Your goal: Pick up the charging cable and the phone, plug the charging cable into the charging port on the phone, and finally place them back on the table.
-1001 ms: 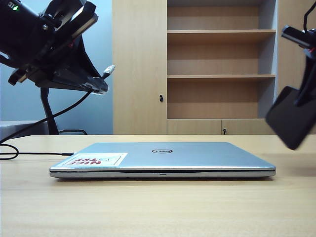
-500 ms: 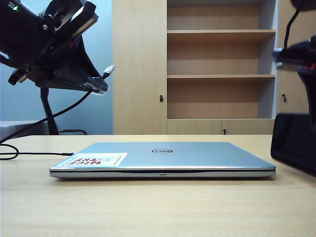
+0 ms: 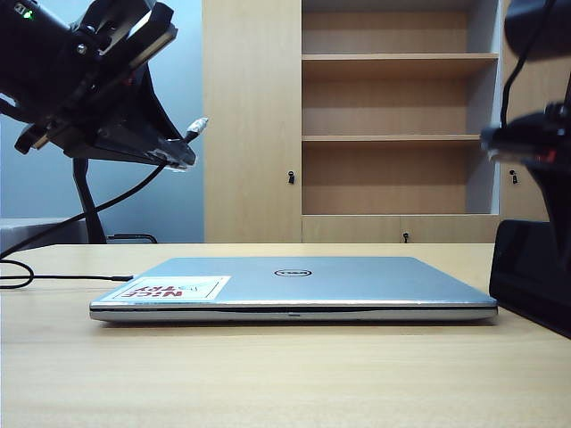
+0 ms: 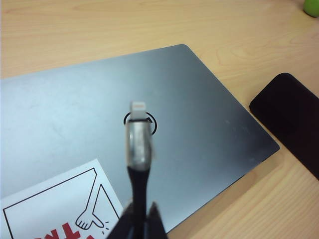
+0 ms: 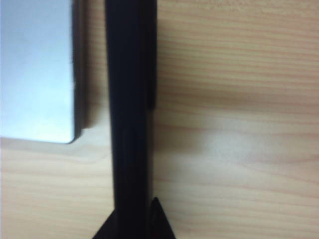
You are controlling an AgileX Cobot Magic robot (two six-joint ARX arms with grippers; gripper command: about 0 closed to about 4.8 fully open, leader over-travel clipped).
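My left gripper [image 3: 175,153] hangs high at the left, shut on the charging cable [image 3: 53,227]. Its silver plug [image 3: 198,124] sticks out past the fingers. In the left wrist view the plug [image 4: 139,134] points out from my left gripper [image 4: 139,220] above the laptop lid. The phone [image 3: 531,272], a black slab, stands low at the right edge, just beyond the laptop's corner. My right gripper [image 3: 555,207] holds it from above. The right wrist view shows the phone [image 5: 129,99] edge-on in my right gripper [image 5: 134,219], close over the table [image 5: 239,124]. Whether they touch is unclear.
A closed silver laptop [image 3: 294,285] with a sticker [image 3: 169,288] fills the middle of the table [image 3: 285,374]. Slack cable loops at the far left [image 3: 18,276]. A wooden shelf cabinet [image 3: 397,134] stands behind. A small green object [image 4: 313,6] sits beyond the phone [image 4: 291,119].
My right gripper has brought the phone down from a tilted hold in the air to table level beside the laptop's right corner. The left gripper and cable have not moved.
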